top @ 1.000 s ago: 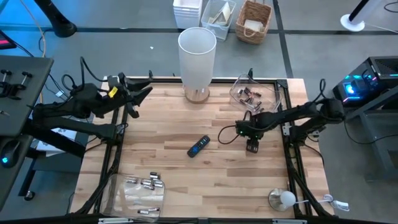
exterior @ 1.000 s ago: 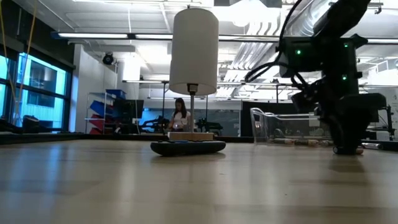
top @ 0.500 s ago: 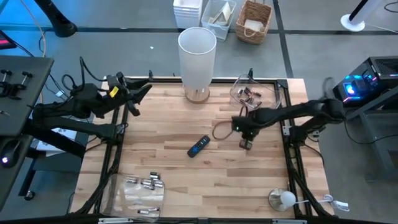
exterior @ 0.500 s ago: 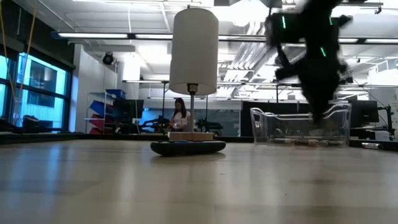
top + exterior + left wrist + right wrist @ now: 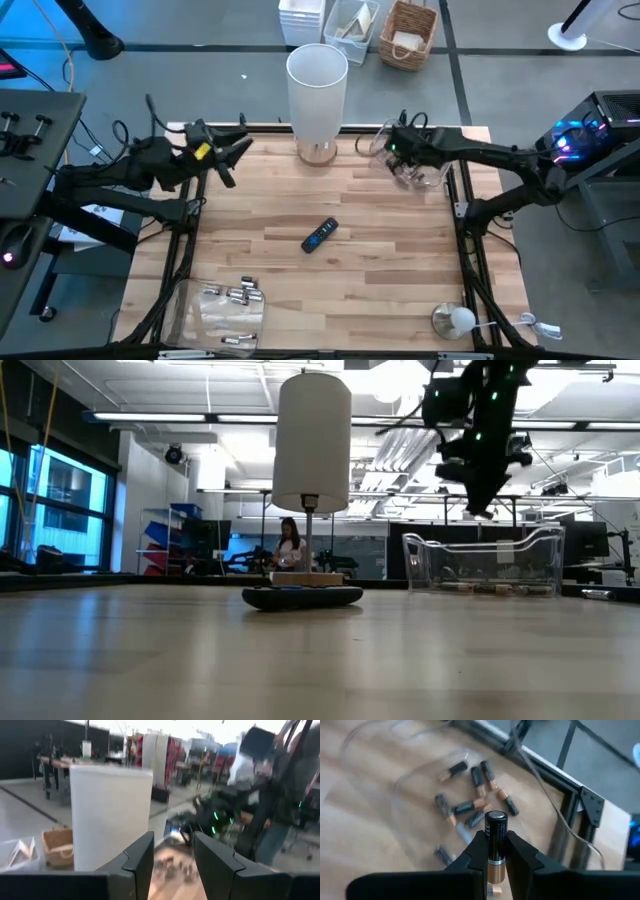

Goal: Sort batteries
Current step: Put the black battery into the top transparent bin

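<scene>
Right wrist view: right gripper (image 5: 496,851) clamped on upright battery (image 5: 495,837), directly above clear bin (image 5: 420,780) w/ copper-banded batteries (image 5: 470,795).

Overhead straight down, low level across the table (image 5: 300,660) (left wrist camera forward, right downward), lamp (image 5: 317,95) shared.

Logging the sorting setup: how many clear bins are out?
2. One clear bin sits at the far right corner, below the right end effector holding a battery; a second bin is at the near left edge. None seem hidden.
</scene>
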{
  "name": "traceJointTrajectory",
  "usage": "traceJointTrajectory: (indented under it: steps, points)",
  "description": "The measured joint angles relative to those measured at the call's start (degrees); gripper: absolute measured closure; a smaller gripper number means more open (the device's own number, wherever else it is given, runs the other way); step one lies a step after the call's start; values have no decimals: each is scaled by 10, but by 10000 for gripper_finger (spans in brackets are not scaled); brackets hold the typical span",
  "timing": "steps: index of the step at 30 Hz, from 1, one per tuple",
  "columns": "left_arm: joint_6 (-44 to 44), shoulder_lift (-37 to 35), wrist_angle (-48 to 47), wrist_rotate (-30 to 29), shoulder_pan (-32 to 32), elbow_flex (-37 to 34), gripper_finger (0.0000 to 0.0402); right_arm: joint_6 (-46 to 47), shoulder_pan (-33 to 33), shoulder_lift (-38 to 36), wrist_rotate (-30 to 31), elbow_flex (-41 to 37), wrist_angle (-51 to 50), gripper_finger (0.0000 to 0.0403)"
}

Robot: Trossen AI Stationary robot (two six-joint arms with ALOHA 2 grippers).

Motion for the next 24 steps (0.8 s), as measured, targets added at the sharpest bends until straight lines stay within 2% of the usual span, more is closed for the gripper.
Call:
traceJointTrajectory:
  steps: [3,8,11,14,19,24]
  points:
    - [-15,13,-36,2,-3,0,273,5,-40,1,-9,-16,41,342]
    - [-75,33,-104,4,-13,0,273,7,-74,0,-56,-23,64,231]
    - [-119,48,-140,28,-18,0,273,1,-78,-1,-99,-23,61,180]
    - [-183,72,-185,98,-18,0,273,3,-68,-6,-123,-23,67,160]
    - [-269,140,-322,258,-22,0,273,3,-41,-34,-124,-23,96,155]
    - [-225,226,-383,399,-73,0,273,9,-26,-62,-131,-23,113,154]
